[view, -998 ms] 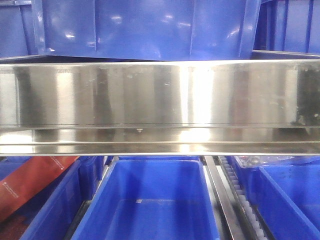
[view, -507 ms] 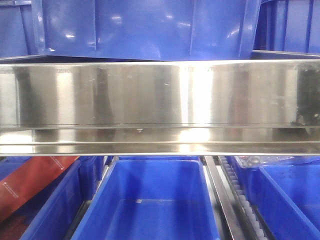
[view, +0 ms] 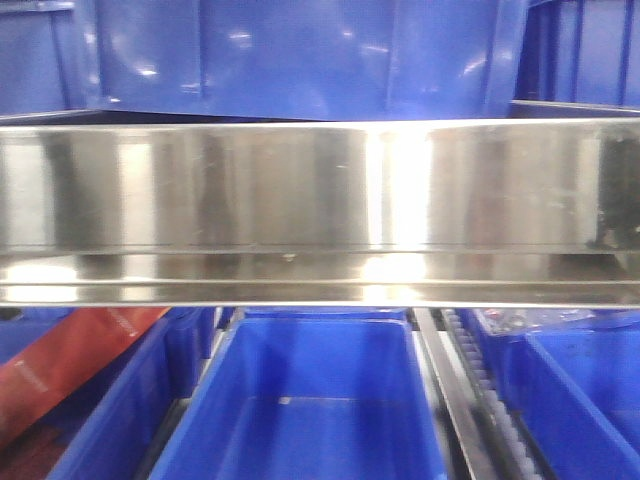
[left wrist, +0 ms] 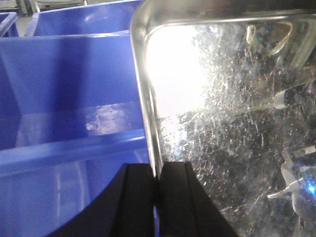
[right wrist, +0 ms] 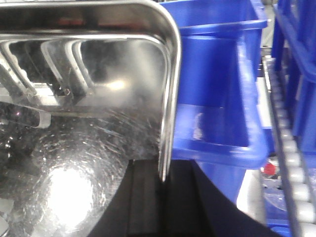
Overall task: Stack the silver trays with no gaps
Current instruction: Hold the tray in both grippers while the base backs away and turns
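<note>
One silver tray (left wrist: 222, 123) fills the right of the left wrist view, its scratched mirror floor facing me. My left gripper (left wrist: 158, 170) is shut on its left rim, one black finger on each side of the rim. The same tray (right wrist: 89, 148) fills the left of the right wrist view. My right gripper (right wrist: 162, 170) is shut on its right rim in the same way. The tray hangs over blue bins. No second tray can be made out. Neither the tray nor the grippers show in the front view.
A long flat steel shelf rail (view: 320, 210) with a small screw crosses the front view. Blue bins stand above (view: 300, 50) and below it (view: 310, 400). A red packet (view: 60, 370) lies in the lower left bin. A roller track (right wrist: 289, 148) runs on the right.
The front view has shifted slightly: the bins and rail sit a little further right and higher and look blurred. No earlier wrist frames are given.
</note>
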